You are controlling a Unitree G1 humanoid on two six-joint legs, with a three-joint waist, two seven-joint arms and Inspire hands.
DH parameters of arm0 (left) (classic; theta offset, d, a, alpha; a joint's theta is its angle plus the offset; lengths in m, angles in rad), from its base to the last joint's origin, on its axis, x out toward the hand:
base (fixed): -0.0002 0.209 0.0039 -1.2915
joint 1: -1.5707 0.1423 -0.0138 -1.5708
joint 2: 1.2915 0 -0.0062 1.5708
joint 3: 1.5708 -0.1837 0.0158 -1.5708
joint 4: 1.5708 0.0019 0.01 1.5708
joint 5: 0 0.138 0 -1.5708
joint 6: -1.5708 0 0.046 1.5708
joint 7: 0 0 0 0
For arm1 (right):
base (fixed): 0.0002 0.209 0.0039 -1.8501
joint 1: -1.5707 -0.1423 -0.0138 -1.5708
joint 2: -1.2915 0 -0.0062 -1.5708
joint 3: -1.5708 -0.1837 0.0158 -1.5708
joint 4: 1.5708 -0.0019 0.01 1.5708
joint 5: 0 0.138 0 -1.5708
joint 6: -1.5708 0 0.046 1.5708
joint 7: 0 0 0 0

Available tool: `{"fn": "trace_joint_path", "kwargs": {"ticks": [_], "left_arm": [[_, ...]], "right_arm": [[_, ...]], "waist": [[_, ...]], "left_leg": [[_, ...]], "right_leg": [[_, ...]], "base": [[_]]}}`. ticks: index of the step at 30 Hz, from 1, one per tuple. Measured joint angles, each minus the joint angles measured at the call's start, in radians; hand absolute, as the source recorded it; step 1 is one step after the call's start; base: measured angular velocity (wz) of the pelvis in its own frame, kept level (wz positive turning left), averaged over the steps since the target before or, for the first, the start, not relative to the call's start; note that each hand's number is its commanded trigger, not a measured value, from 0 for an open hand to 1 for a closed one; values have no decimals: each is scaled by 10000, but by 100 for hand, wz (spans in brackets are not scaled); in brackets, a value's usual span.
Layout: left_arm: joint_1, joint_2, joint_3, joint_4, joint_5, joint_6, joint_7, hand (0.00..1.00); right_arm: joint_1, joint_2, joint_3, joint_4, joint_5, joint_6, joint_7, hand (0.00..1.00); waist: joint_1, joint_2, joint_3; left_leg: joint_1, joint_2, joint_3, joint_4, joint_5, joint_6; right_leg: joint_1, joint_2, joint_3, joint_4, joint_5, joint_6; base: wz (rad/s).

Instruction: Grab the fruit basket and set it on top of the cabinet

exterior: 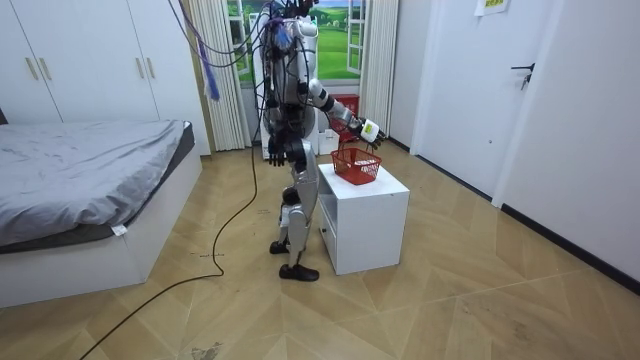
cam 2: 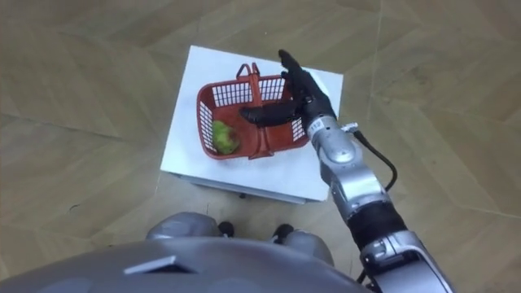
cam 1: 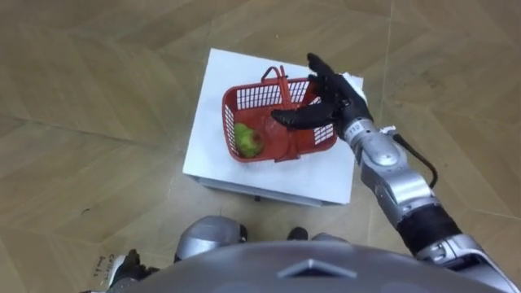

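A red plastic fruit basket (cam 1: 262, 104) (cam 2: 232, 110) (exterior: 355, 165) stands on a small white cabinet (cam 1: 220, 155) (cam 2: 195, 167) (exterior: 365, 215), its handle upright. A green fruit (cam 1: 248, 140) (cam 2: 224, 137) lies in its left end. My right hand (cam 1: 326, 102) (cam 2: 295, 99) (exterior: 368, 135) hovers over the basket's right half, fingers straight and spread, thumb pointing left toward the handle, holding nothing. My left hand (exterior: 276, 152) hangs by my side in the room view, fingers loosely bent.
I stand right in front of the cabinet on a wooden herringbone floor (cam 1: 89, 98). A bed (exterior: 80, 190) lies to the room view's left, white wardrobes (exterior: 90, 60) behind it. A window with curtains (exterior: 345, 40) is behind me, doors on the room view's right.
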Motion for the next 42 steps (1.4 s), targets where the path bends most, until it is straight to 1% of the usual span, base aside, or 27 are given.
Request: {"fn": "trace_joint_path", "kwargs": {"ticks": [3,6,7,9,10,13,15,17,18,19,22,24,25,26,27,28,29,30,31,34,35,37,38,40,42], "left_arm": [[75,-1,50,-8,4,34,26,0],[82,-9,86,-15,-13,37,166,0],[81,-13,84,-7,-10,3,272,0],[82,-61,134,9,-4,-24,343,0],[91,-92,208,46,-4,-31,355,0],[91,-123,319,19,-5,-37,365,0],[122,-164,384,6,-7,-37,382,0],[178,-170,476,3,-2,-42,426,0],[202,-164,572,4,2,-47,449,0],[240,-160,639,-1,7,-48,468,0],[290,-162,982,-19,11,-60,470,0],[291,-153,1281,-37,-8,-65,572,0],[291,-132,1371,-48,-1,-66,655,0],[296,-114,1371,-50,-2,-78,696,0],[296,-87,1380,-44,-5,-116,769,0],[296,-121,1483,-44,163,-159,803,0],[286,-156,1588,-43,284,-175,805,0],[274,-212,1768,-25,521,-228,807,0],[286,-255,1873,6,749,-241,826,0],[300,-343,2162,22,1108,-225,822,0],[299,-346,2200,22,1127,-210,814,0],[291,-375,2339,26,1292,-30,797,0],[292,-378,2375,41,1301,5,786,0],[289,-391,2569,95,1339,122,730,0],[290,-390,2710,61,1632,242,616,0]], "right_arm": [[166,-7,-391,-331,-46,-15,-304,0],[360,-59,-695,-679,-77,-16,-682,0],[429,-85,-779,-852,-87,-29,-795,0],[653,-86,-1061,-1266,-87,-32,-958,0],[755,-90,-1224,-1485,-89,-60,-1117,0],[866,-98,-1504,-1545,-124,-142,-1424,0],[919,-90,-1785,-1537,-346,-145,-1636,0],[1021,-89,-2009,-1536,-365,-229,-1855,0],[1219,-88,-2181,-1522,-415,-354,-2012,0],[1470,-87,-2343,-1456,-535,-433,-2179,0],[1824,-95,-2675,-1156,-673,-444,-2475,0],[1914,-93,-2931,-337,-787,-522,-2793,0],[1899,-101,-3055,531,-1045,-618,-2813,0],[1905,-121,-3077,1014,-1146,-654,-2818,0],[1912,-146,-3072,2035,-1134,-680,-2805,0],[1914,-151,-3097,3183,-1254,-682,-2769,0],[1908,-158,-3107,3773,-1312,-678,-2760,0],[1922,-166,-3159,4873,-1307,-620,-2664,0],[1963,-165,-3251,5745,-1235,-459,-2509,0],[2214,-121,-3403,7088,-893,-268,-2045,0],[2231,-105,-3402,7282,-760,-220,-1931,0],[2199,-63,-3401,8015,-460,-93,-1441,0],[2179,-60,-3405,8260,-481,-69,-1322,0],[2060,-58,-3408,8935,-793,160,-1072,0],[1968,-58,-3392,9300,-1313,548,-784,0]], "waist": [[-219,-39,-26],[-286,-40,-31],[-442,-53,-36],[-492,-21,-25],[-524,-14,-33],[-591,-24,-42],[-759,-29,-50],[-792,-43,-61],[-819,-55,-69],[-862,-21,-55],[-964,-53,-91],[-1077,-13,-70],[-1159,-11,-75],[-1194,-13,-97],[-1245,-11,-108],[-1258,0,-112],[-1267,4,-117],[-1256,17,-129],[-1246,53,-134],[-1264,116,-143],[-1264,123,-138],[-1264,134,-136],[-1266,143,-133],[-1264,145,-126],[-1186,168,-123]], "left_leg": [[65,26,49,-29,7,-12],[199,34,151,-131,8,-13],[264,40,224,-187,8,-14],[303,51,371,-215,9,-15],[354,55,383,-281,9,-16],[528,74,539,-408,10,-15],[645,89,605,-491,10,-15],[682,104,679,-492,10,-15],[718,117,688,-492,10,-16],[785,128,693,-493,9,-16],[834,145,692,-496,7,-19],[894,156,703,-504,4,-26],[1019,160,656,-565,0,-32],[1087,167,644,-614,-5,-39],[1248,175,633,-751,-14,-56],[1341,180,631,-820,-20,-64],[1365,181,628,-825,-20,-64],[1392,181,628,-826,-21,-63],[1398,180,636,-821,-21,-63],[1407,189,641,-834,-21,-64],[1413,191,643,-838,-21,-65],[1453,190,645,-861,-22,-65],[1483,189,643,-872,-21,-65],[1596,182,598,-884,-22,-65],[1630,173,564,-884,-22,-64]], "right_leg": [[66,40,57,-92,0,0],[179,81,319,-271,-1,2],[194,98,423,-324,-3,6],[218,106,519,-324,-7,12],[233,104,525,-331,-13,22],[306,110,578,-332,-33,54],[351,149,738,-335,-36,59],[351,171,831,-334,-36,59],[387,179,824,-329,-36,59],[468,184,818,-329,-37,58],[528,194,798,-326,-41,58],[578,210,811,-342,-39,56],[701,219,800,-378,-39,56],[764,227,792,-389,-39,56],[924,243,761,-471,-39,56],[1001,254,777,-487,-39,56],[1024,254,778,-487,-39,56],[1052,255,786,-488,-39,56],[1057,260,793,-486,-39,56],[1055,268,802,-486,-40,55],[1055,268,789,-486,-40,55],[1072,272,793,-479,-42,52],[1100,273,790,-480,-42,51],[1220,270,777,-480,-56,52],[1258,266,732,-452,-71,45]], "base": [[-3],[-12],[-11],[-14],[-14],[-11],[-12],[-10],[0],[4],[5],[0],[0],[9],[4],[0],[0],[0],[0],[-1],[0],[0],[0],[7],[6]]}}
